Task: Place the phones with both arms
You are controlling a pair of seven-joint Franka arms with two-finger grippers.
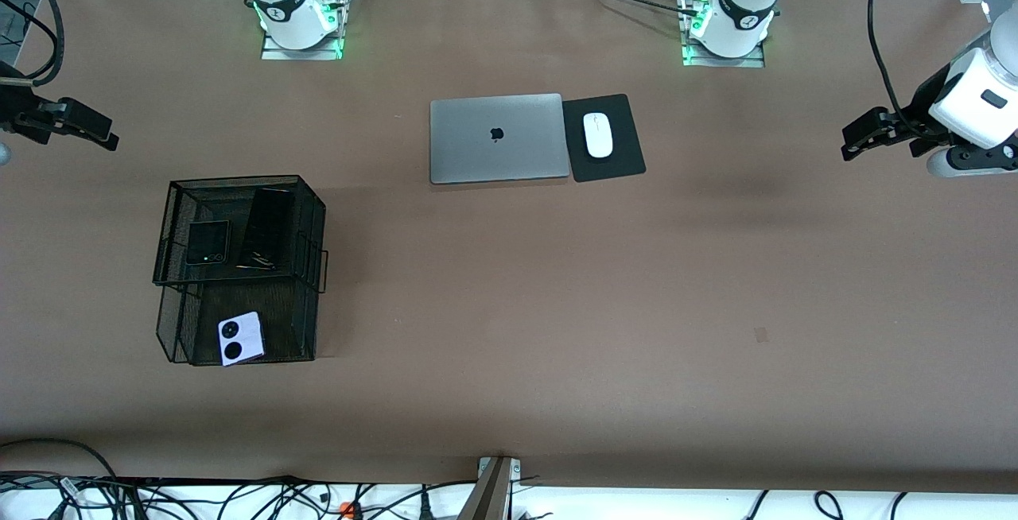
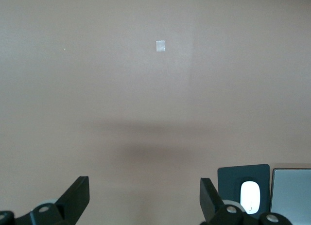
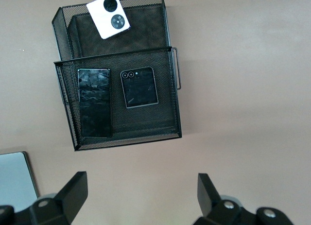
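A two-tier black mesh basket (image 1: 238, 180) stands toward the right arm's end of the table. Its upper tier holds the small folded black phone (image 1: 207, 242) beside the long slim black slab (image 1: 266, 228). The lilac-white phone (image 1: 240, 338) with two round lenses lies in the lower tier, nearer the front camera. The right wrist view shows the slab (image 3: 95, 102), the folded phone (image 3: 139, 87) and the lilac-white phone (image 3: 110, 15). My right gripper (image 1: 99, 132) (image 3: 142, 182) is open and empty over bare table beside the basket. My left gripper (image 1: 855, 141) (image 2: 144, 186) is open and empty over the table's left-arm end.
A closed grey laptop (image 1: 497, 138) lies mid-table beside a black mouse pad (image 1: 616, 162) with a white mouse (image 1: 598, 135). The mouse (image 2: 250, 197) and laptop (image 2: 291, 196) also show in the left wrist view. A small pale patch (image 1: 761, 335) marks the brown tabletop.
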